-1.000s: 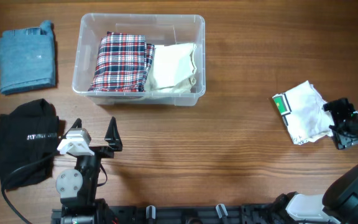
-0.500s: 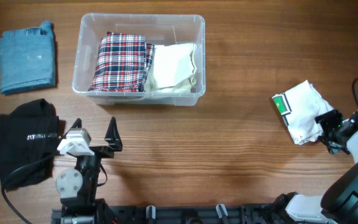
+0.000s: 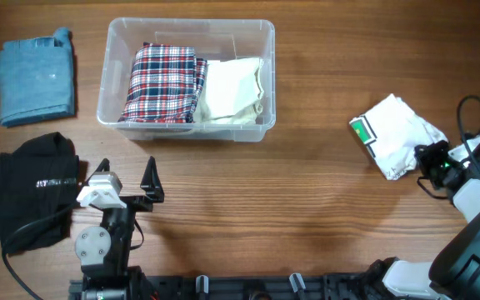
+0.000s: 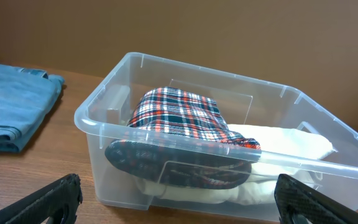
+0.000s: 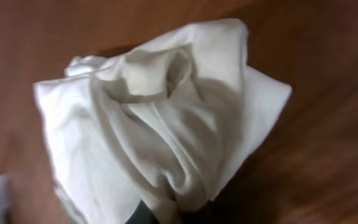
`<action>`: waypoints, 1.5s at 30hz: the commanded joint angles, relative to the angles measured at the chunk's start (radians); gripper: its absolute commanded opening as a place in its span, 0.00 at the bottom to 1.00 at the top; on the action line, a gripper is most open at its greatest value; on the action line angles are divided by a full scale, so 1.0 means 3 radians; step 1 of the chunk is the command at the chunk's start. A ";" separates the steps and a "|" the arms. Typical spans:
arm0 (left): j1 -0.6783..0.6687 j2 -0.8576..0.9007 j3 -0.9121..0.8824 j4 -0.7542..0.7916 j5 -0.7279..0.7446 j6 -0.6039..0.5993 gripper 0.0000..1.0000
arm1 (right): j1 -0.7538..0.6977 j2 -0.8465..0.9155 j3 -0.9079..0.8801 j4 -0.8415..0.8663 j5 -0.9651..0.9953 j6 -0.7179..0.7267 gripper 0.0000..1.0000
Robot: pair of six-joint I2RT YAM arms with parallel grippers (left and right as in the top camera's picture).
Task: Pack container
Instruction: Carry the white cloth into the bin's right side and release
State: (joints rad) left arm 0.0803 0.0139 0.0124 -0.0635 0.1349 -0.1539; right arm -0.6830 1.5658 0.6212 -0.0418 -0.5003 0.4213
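The container (image 3: 188, 24), a clear bin, stands at the back centre of the table. It holds a folded plaid garment (image 3: 163, 83) and a cream one (image 3: 233, 90). The left wrist view faces its near wall (image 4: 129, 180), and my left gripper (image 4: 180, 199) is open and empty short of it. That gripper (image 3: 127, 182) rests near the front left. At the right, a crumpled white garment (image 3: 394, 135) with a green tag lies on the wood. My right gripper (image 3: 430, 160) is shut on its near edge. The cloth (image 5: 160, 112) bunches into the jaws at the bottom of the right wrist view.
A folded blue garment (image 3: 37, 82) lies at the back left, also seen in the left wrist view (image 4: 11, 109). A black garment (image 3: 36, 198) lies at the front left beside the left arm's base. Bare wood lies between the container and the white garment.
My right gripper has closed on the white garment after pushing it left and slightly back, toward the container. The left arm has not moved.
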 commanded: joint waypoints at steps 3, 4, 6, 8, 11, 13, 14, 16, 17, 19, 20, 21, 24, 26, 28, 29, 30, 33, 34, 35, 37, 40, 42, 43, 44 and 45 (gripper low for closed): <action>-0.0015 -0.0024 -0.0020 -0.0004 -0.0019 0.0055 1.00 | 0.0253 0.0013 0.0357 0.0025 -0.1049 -0.0010 0.04; -0.0015 -0.0024 -0.0020 -0.0004 -0.0019 0.0055 1.00 | 0.0348 0.0003 0.0446 0.0023 -0.1197 -0.0010 0.04; -0.0015 -0.0024 -0.0020 -0.0004 -0.0019 0.0055 1.00 | 0.0622 -0.0009 0.0721 -0.0004 -0.1527 -0.0008 0.04; -0.0015 -0.0024 -0.0020 -0.0004 -0.0019 0.0055 1.00 | 0.0863 -0.0015 0.0984 -0.0067 -0.1740 -0.0004 0.04; -0.0015 -0.0024 -0.0020 -0.0004 -0.0019 0.0055 1.00 | 0.1320 -0.0015 0.1338 -0.0072 -0.1891 -0.0006 0.04; -0.0015 -0.0024 -0.0020 -0.0004 -0.0019 0.0055 1.00 | 0.1629 -0.0017 0.1602 -0.0072 -0.1902 0.0010 0.04; -0.0015 -0.0024 -0.0020 -0.0004 -0.0019 0.0055 1.00 | 0.1750 -0.0017 0.1756 -0.0072 -0.1911 0.0055 0.04; -0.0015 -0.0024 -0.0020 -0.0004 -0.0019 0.0053 1.00 | 0.2007 -0.0031 0.2146 -0.0072 -0.1914 0.0146 0.04; -0.0015 -0.0024 -0.0020 -0.0004 -0.0019 0.0055 1.00 | 0.2073 -0.0034 0.2253 -0.0072 -0.1914 0.0167 0.04; -0.0015 -0.0024 -0.0020 -0.0004 -0.0019 0.0053 1.00 | 0.2309 -0.0037 0.2522 -0.0065 -0.1871 0.0181 0.04; -0.0015 -0.0024 -0.0020 -0.0004 -0.0019 0.0053 1.00 | 0.2401 -0.0037 0.2571 -0.0062 -0.1787 0.0211 0.04; -0.0015 -0.0024 -0.0020 -0.0004 -0.0019 0.0055 1.00 | 0.2505 -0.0037 0.2586 -0.0061 -0.1630 0.0275 0.04; -0.0015 -0.0024 -0.0020 -0.0004 -0.0019 0.0055 1.00 | 0.2945 -0.0036 0.2585 -0.0165 -0.0608 0.0501 0.04; -0.0015 -0.0024 -0.0020 -0.0004 -0.0019 0.0053 1.00 | 0.3281 -0.0033 0.2585 -0.0161 0.0233 0.0697 0.04; -0.0015 -0.0024 -0.0020 -0.0004 -0.0019 0.0055 1.00 | 0.3774 -0.0033 0.2585 -0.0161 0.1550 0.0927 0.04; -0.0015 -0.0024 -0.0020 -0.0004 -0.0019 0.0053 1.00 | 0.3947 -0.0015 0.2585 -0.0160 0.2065 0.0993 0.04; -0.0015 -0.0024 -0.0020 -0.0004 -0.0019 0.0055 1.00 | 0.4218 0.0041 0.2585 -0.0161 0.2954 0.1254 0.04; -0.0015 -0.0024 -0.0020 -0.0004 -0.0019 0.0053 1.00 | 0.4461 0.0201 0.2585 -0.0160 0.3909 0.1779 0.04; -0.0015 -0.0024 -0.0020 -0.0004 -0.0019 0.0053 1.00 | 0.4480 0.0309 0.2585 -0.0161 0.4018 0.2019 0.04; -0.0015 -0.0024 -0.0020 -0.0004 -0.0019 0.0055 1.00 | 0.4480 0.0370 0.2585 -0.0161 0.4011 0.2141 0.04; -0.0015 -0.0024 -0.0020 -0.0004 -0.0019 0.0055 1.00 | 0.4481 0.0595 0.2585 -0.0160 0.3950 0.2677 0.04; -0.0015 -0.0024 -0.0020 -0.0004 -0.0019 0.0055 1.00 | 0.4484 0.0797 0.2585 -0.0149 0.3550 0.3310 0.05; -0.0015 -0.0024 -0.0020 -0.0004 -0.0019 0.0053 1.00 | 0.4495 0.0855 0.2585 -0.0130 0.3478 0.3503 0.04; -0.0015 -0.0024 -0.0020 -0.0004 -0.0019 0.0055 1.00 | 0.4506 0.0862 0.2585 -0.0114 0.3456 0.3576 0.04; -0.0015 -0.0024 -0.0020 -0.0004 -0.0019 0.0055 1.00 | 0.4522 0.0866 0.2585 -0.0083 0.3447 0.3607 0.04; -0.0015 -0.0024 -0.0020 -0.0004 -0.0019 0.0055 1.00 | 0.4546 0.0866 0.2585 -0.0033 0.3445 0.3623 0.04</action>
State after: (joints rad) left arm 0.0803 0.0139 0.0120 -0.0635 0.1349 -0.1539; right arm 0.6624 1.8179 1.3743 -0.0834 0.5468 1.4269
